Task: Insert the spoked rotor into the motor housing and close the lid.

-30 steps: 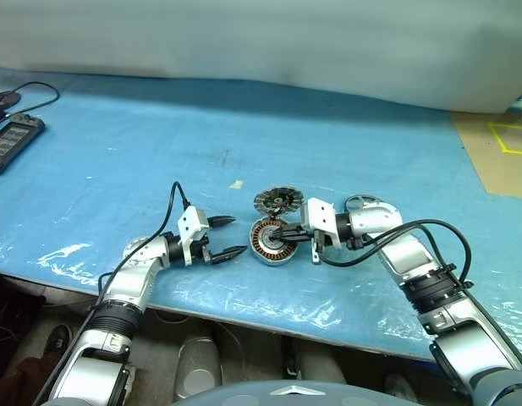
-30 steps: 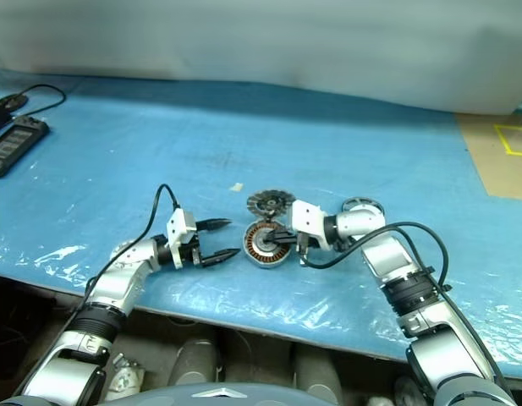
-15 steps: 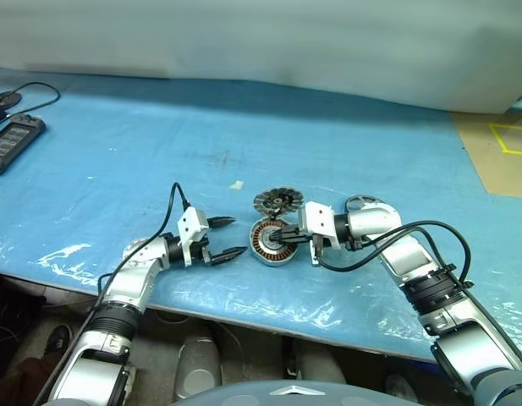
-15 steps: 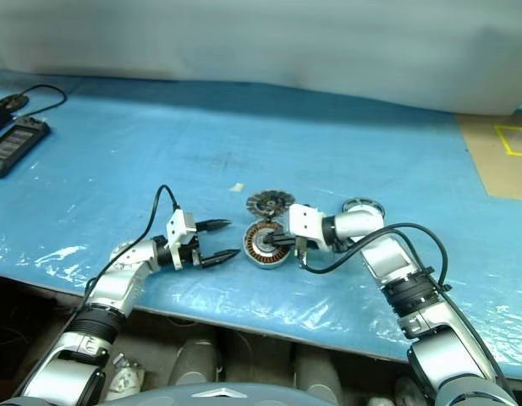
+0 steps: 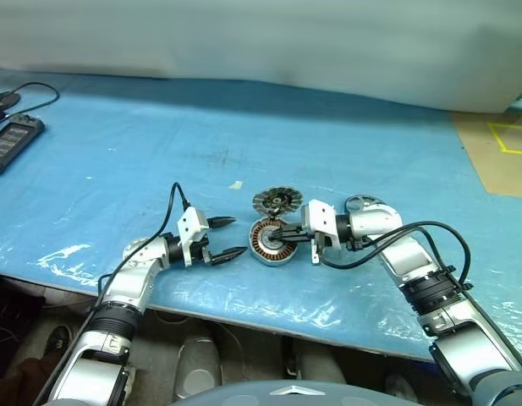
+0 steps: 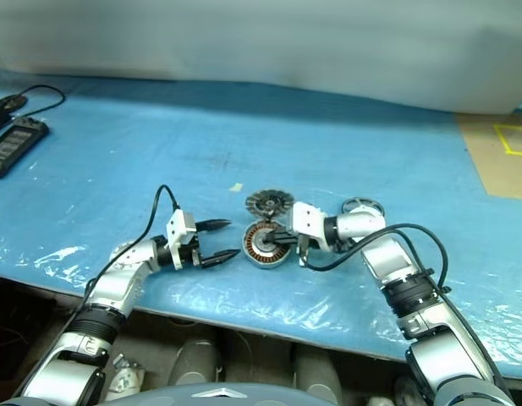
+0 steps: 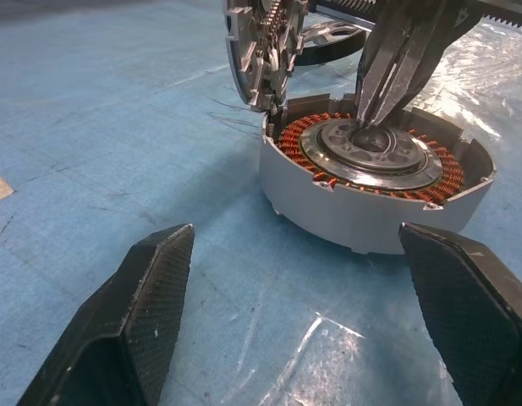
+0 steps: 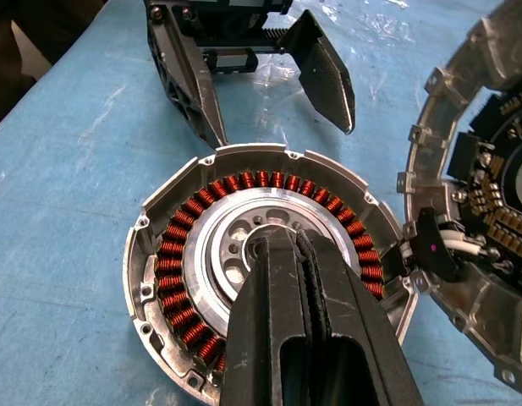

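The motor housing [image 5: 267, 242], a round grey disc with copper windings around a silver centre [image 8: 235, 254], lies flat on the blue sheet. My right gripper [image 5: 275, 233] is shut, and its fingertips [image 8: 282, 247] press on the housing's silver centre. The grey finned lid [image 5: 277, 201] stands tilted against the housing's far edge [image 7: 259, 51], joined to it by a wire. The spoked rotor [image 6: 363, 205] lies behind my right wrist. My left gripper [image 5: 237, 236] hovers open just left of the housing, its fingers [image 7: 151, 313] empty.
A black device with a cable [image 5: 13, 139] sits at the far left. A small scrap of tape [image 5: 236, 184] lies behind the housing. The table's front edge [image 5: 244, 317] runs close below both arms. A brown surface with yellow tape [image 5: 502, 148] adjoins on the right.
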